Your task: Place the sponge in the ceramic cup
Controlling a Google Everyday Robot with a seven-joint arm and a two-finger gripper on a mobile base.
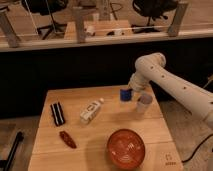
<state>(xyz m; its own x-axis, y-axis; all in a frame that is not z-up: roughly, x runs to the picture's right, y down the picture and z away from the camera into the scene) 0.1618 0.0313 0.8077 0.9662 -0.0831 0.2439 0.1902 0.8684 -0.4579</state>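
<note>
The small blue sponge [125,95] hangs just above the wooden table [100,130] near its far right part, and my gripper [128,90] comes down onto it from above, shut on it. The white-cream ceramic cup [144,104] stands upright on the table just right of and slightly nearer than the sponge, a small gap away. The white arm reaches in from the right edge, and its wrist covers the top of the sponge.
A large orange-red bowl [126,148] sits at the front of the table. A white bottle [91,110] lies on its side at the centre. A black striped object [58,113] and a red-brown item [67,139] lie on the left. A dark wall runs behind the table.
</note>
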